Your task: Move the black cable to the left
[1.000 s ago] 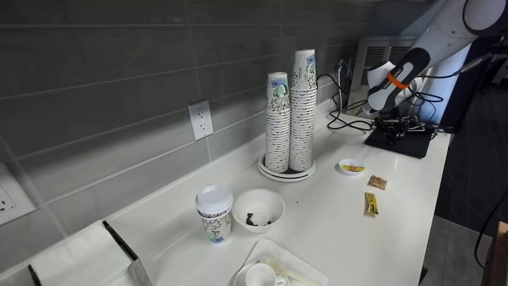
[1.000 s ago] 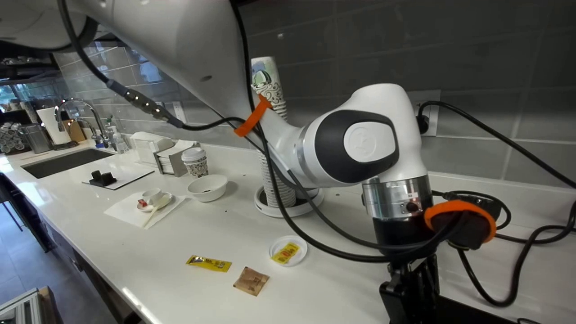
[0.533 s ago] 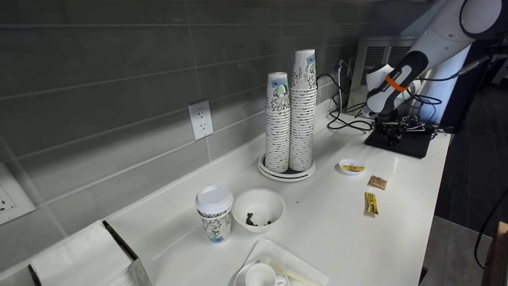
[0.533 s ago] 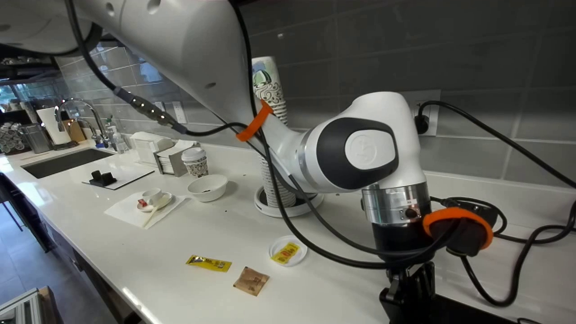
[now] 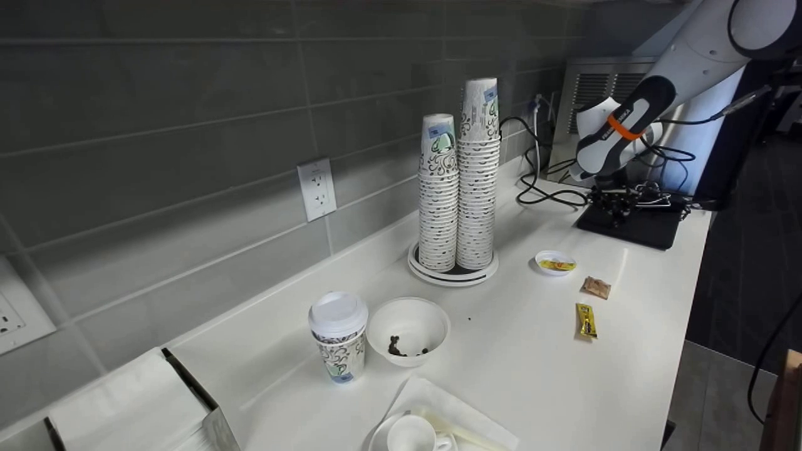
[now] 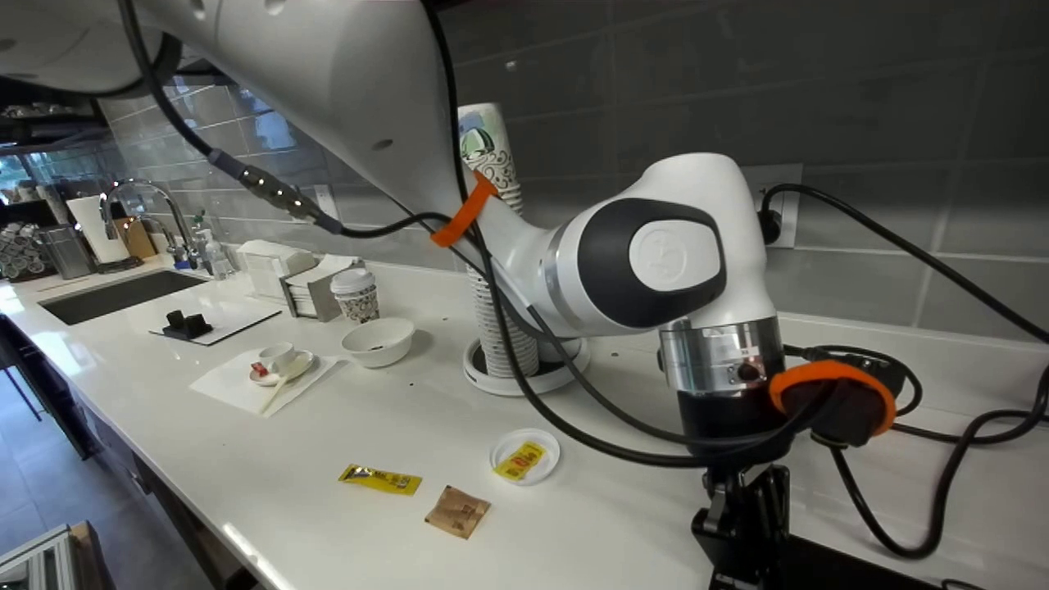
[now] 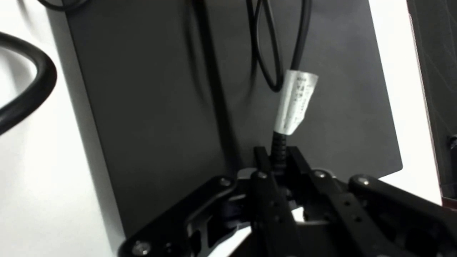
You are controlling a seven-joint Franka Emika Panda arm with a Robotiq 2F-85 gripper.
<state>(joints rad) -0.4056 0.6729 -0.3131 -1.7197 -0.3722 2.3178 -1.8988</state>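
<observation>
Gripper (image 7: 277,154) at the same height as just before, pinching the black cable (image 7: 301,39) by its ribbed end

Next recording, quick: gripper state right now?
Black two-fingered gripper: closed, holding the thin flexible black cable by its ribbed section, next to the pale printed label.

Two stacks of paper cups (image 5: 438,207) stand on a round tray (image 5: 452,282). A lidded cup (image 5: 341,351) stands just beside a white bowl (image 5: 413,319) with dark bits (image 5: 395,346) inside. A yellow packet (image 6: 519,460) lies in a small dish (image 6: 554,460), near a brown packet (image 6: 458,512). A flat black slab (image 7: 150,107) rests on the counter (image 6: 369,549).
</observation>
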